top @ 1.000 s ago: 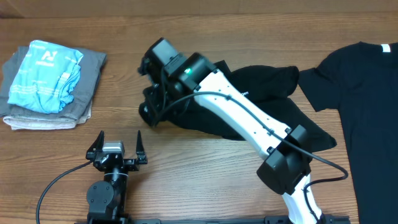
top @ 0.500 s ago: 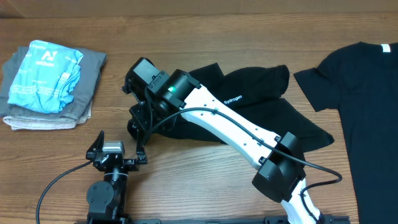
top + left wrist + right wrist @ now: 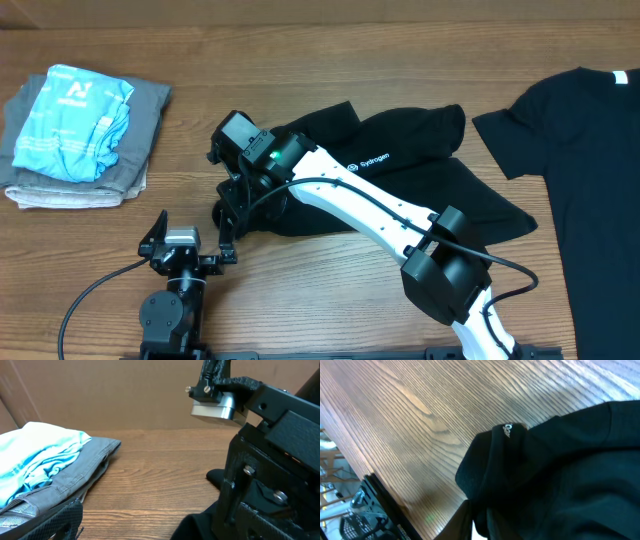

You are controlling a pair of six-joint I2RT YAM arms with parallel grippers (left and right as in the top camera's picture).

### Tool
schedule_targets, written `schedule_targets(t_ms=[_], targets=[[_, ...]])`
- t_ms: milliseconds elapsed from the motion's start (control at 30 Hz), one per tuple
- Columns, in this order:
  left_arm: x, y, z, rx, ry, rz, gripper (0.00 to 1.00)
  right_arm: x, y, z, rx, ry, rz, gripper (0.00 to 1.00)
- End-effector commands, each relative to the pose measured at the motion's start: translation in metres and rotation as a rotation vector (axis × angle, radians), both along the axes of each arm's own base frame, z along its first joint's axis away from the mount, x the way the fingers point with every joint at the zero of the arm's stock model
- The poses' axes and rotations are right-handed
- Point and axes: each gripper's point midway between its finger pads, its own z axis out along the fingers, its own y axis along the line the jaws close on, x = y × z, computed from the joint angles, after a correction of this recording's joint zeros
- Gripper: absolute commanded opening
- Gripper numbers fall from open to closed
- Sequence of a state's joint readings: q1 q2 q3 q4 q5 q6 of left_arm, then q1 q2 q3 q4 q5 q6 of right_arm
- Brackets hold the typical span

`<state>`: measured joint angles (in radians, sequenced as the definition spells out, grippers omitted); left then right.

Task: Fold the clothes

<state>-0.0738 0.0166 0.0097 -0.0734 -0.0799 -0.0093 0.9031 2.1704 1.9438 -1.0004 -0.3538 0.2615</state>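
Overhead, the right gripper is reached far across to the left side of the table, sitting on the left edge of a crumpled black T-shirt that lies in the middle with small white print showing; the wrist body hides the jaws, so I cannot tell whether they are pinched on the cloth or apart. Just beside it, nearer the front edge, the left gripper rests with its fingers spread wide and nothing between them. A second black T-shirt lies flat at the right edge, white neck label up, its sleeve nearly touching the crumpled one. A folded pile of grey cloth with a light blue piece on top sits at the far left. From the left wrist, the pile is at left and the right gripper's black body fills the right side, with black fabric under it. From the right wrist, the fingertips show in front of bunched black fabric, over bare wood.
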Motion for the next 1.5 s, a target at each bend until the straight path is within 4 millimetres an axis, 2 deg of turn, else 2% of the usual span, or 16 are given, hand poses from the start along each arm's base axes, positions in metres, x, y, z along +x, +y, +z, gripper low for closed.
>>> schedule_targets(t_ms=[0, 33, 100, 133, 200, 300, 400, 533, 600, 633, 800, 900, 967, 1267, 1467], targets=[[0.000, -0.001, 0.001, -0.017, -0.011, -0.001, 1.00, 0.001, 0.001, 0.008, 0.021, -0.005, -0.003, 0.13], [0.000, -0.001, 0.001, -0.017, -0.011, -0.001, 1.00, 0.000, 0.001, 0.007, 0.020, -0.004, -0.003, 0.22], [0.000, -0.001, 0.001, -0.017, -0.011, -0.001, 1.00, -0.001, 0.001, 0.007, 0.017, -0.001, -0.001, 0.49], [0.000, -0.001, 0.001, -0.017, -0.011, -0.001, 1.00, -0.003, 0.002, 0.007, 0.017, 0.000, 0.003, 0.58], [0.000, -0.001, 0.001, -0.017, -0.011, -0.001, 1.00, -0.003, 0.003, 0.008, 0.023, -0.003, 0.005, 0.65], [0.000, -0.001, 0.001, -0.017, -0.011, -0.001, 1.00, 0.005, 0.002, 0.015, 0.037, -0.021, -0.006, 0.65], [0.000, -0.001, 0.001, -0.017, -0.011, -0.001, 1.00, 0.014, -0.012, 0.030, 0.041, -0.025, -0.036, 0.65], [0.000, -0.001, 0.001, -0.017, -0.011, -0.001, 1.00, 0.024, -0.053, 0.051, -0.023, -0.014, -0.147, 0.63], [0.000, -0.001, 0.001, -0.017, -0.011, -0.001, 1.00, 0.028, -0.083, 0.055, -0.108, -0.007, -0.236, 0.63], [0.000, -0.001, 0.001, -0.017, -0.011, -0.001, 1.00, 0.028, -0.098, 0.056, -0.153, -0.003, -0.272, 0.57], [0.000, -0.001, 0.001, -0.017, -0.011, -0.001, 1.00, 0.018, -0.156, 0.053, -0.348, 0.047, -0.342, 0.04], [0.000, -0.001, 0.001, -0.017, -0.011, -0.001, 1.00, 0.009, -0.189, 0.044, -0.485, 0.089, -0.394, 0.04], [0.000, -0.001, 0.001, -0.017, -0.011, -0.001, 1.00, 0.003, -0.202, 0.037, -0.545, 0.110, -0.413, 0.04], [0.000, -0.001, 0.001, -0.017, -0.011, -0.001, 1.00, -0.023, -0.236, -0.013, -0.694, 0.249, -0.461, 0.04], [0.000, -0.001, 0.001, -0.017, -0.011, -0.001, 1.00, -0.031, -0.251, -0.042, -0.696, 0.348, -0.504, 0.04]])
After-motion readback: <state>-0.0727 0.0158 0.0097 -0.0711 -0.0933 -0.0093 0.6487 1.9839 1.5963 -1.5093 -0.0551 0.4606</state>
